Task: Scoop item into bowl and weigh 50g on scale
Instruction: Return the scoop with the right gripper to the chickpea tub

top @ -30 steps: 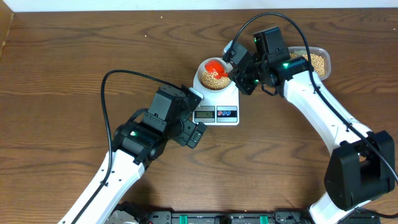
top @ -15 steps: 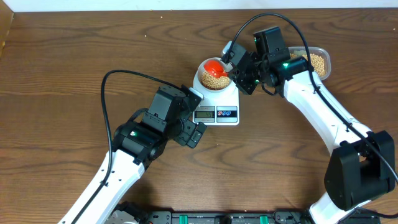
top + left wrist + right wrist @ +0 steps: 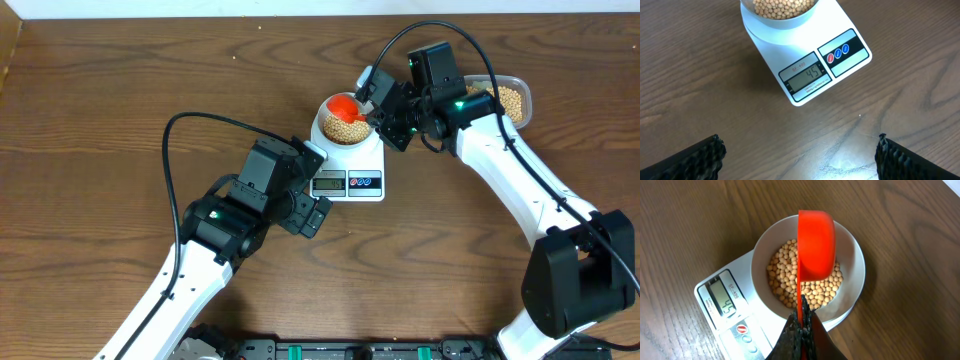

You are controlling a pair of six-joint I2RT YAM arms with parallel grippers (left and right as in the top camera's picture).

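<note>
The white scale [image 3: 350,180] stands mid-table with the bowl [image 3: 344,122] on it, holding tan beans [image 3: 812,282]. Its display [image 3: 806,78] reads 45. My right gripper [image 3: 802,322] is shut on the thin handle of an orange scoop [image 3: 816,242], which is tipped on its side over the bowl; it also shows in the overhead view [image 3: 343,105]. My left gripper [image 3: 797,155] is open and empty over bare wood in front of the scale [image 3: 845,50]. The bowl's rim [image 3: 775,22] shows at the top of the left wrist view.
A clear plastic tub [image 3: 510,98] with more beans stands at the back right, behind my right arm. My left arm [image 3: 240,215] lies left of the scale. The table is dark brown wood [image 3: 100,120].
The orange scoop has tipped a little further over the bowl. The left arm has not moved.
</note>
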